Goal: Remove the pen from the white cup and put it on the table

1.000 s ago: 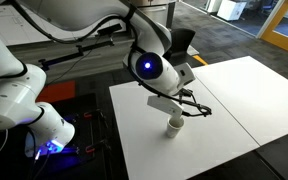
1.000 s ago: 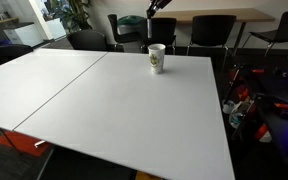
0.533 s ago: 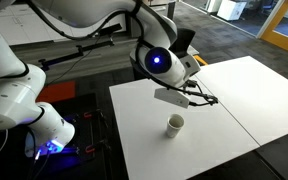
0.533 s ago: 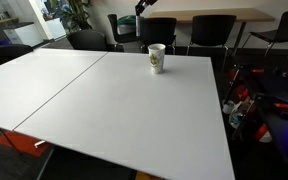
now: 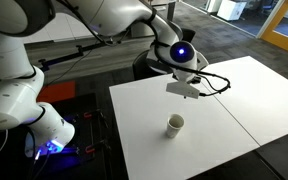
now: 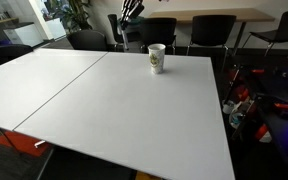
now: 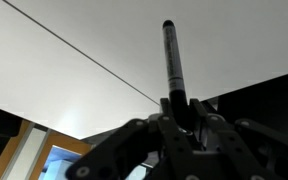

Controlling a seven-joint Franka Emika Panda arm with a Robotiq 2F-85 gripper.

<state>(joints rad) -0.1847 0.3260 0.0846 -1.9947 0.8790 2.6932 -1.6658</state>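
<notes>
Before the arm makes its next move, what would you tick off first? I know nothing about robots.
1. Grip on the pen: ok. The gripper is closed on its upper end, and the rest of it sticks out past the fingers.
2. Pen out of the white cup: ok. The gripper hangs up and away from the cup.
3. Cup standing upright: ok in both exterior views.
4. Bare table to lay the pen on: ok. There is open white surface all around the cup.
5. Pen resting on the table: not ok. It is held in the air.
6. Gap between pen tip and tabletop: ok, the tip is well clear of the table.
</notes>
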